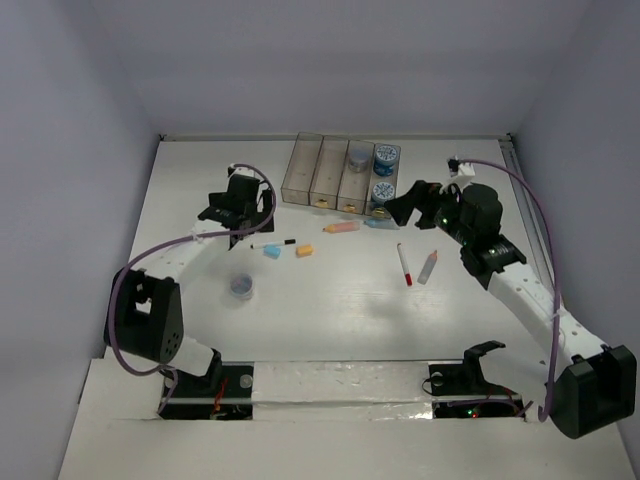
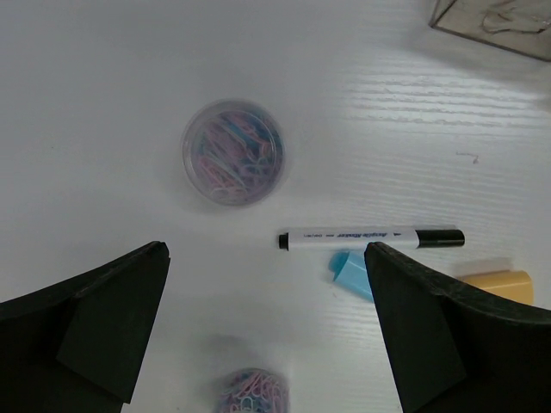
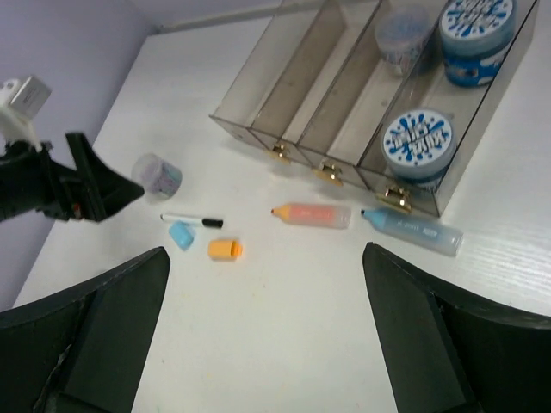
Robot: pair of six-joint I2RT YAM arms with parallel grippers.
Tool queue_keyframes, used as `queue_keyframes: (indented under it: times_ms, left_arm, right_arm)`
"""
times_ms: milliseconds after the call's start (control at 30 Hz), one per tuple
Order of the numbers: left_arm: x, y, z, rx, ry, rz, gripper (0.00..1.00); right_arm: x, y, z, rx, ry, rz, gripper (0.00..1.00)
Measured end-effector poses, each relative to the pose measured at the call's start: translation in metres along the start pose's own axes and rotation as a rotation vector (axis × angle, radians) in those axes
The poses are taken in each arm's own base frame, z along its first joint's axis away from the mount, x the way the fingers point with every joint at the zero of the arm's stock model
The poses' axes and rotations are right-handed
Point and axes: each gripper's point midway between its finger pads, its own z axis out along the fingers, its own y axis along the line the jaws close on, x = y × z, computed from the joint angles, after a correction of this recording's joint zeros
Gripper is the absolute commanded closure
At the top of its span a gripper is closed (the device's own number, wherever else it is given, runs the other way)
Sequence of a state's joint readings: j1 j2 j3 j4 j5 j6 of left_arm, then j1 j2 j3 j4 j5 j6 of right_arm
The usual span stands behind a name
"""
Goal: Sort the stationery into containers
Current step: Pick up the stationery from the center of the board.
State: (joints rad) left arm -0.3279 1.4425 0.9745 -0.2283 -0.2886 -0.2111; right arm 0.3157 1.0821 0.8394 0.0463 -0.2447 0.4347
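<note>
Both claws stand spread wide, with nothing between their fingers.

From above, the left gripper (image 1: 236, 212) hangs over the table (image 1: 330, 320) to the left of the containers (image 1: 300, 168). The right gripper (image 1: 404, 208) hangs near their right end, by the blue marker (image 1: 380, 223) and orange marker (image 1: 341, 228). Two blue-patterned jars (image 1: 386, 158) sit in the rightmost bin and a clear jar (image 1: 357, 154) in the next. A red pen (image 1: 404, 265) and a grey marker (image 1: 428, 267) lie further near.

Through the left wrist, the fingers frame bare table. A loose clip jar (image 2: 232, 152) stands just beyond them. A black pen (image 2: 370, 238), a blue eraser (image 2: 351, 274) and an orange eraser (image 2: 499, 284) lie by the right finger, and a second clip jar (image 2: 251, 391) shows at the near edge.

Through the right wrist, the fingers hover apart above both markers, which lie just outside the bins' labelled ends.
</note>
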Motion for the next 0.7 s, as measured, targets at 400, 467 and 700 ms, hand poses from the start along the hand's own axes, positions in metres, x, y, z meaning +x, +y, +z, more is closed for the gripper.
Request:
queue_keyframes:
  times_ms: [400, 467, 700]
  left_arm:
    - [0.008, 0.016, 0.053, -0.094, 0.099, -0.021, 0.11]
    - [0.006, 0.015, 0.059, -0.095, 0.101, -0.022, 0.2]
    - [0.001, 0.012, 0.071, -0.097, 0.093, -0.027, 0.38]
  right_arm:
    - [0.041, -0.01, -0.023, -0.009, 0.045, -0.017, 0.0]
    - [0.048, -0.011, -0.022, -0.013, 0.063, -0.012, 0.0]
    - [0.056, -0.008, -0.017, -0.048, 0.09, 0.002, 0.0]
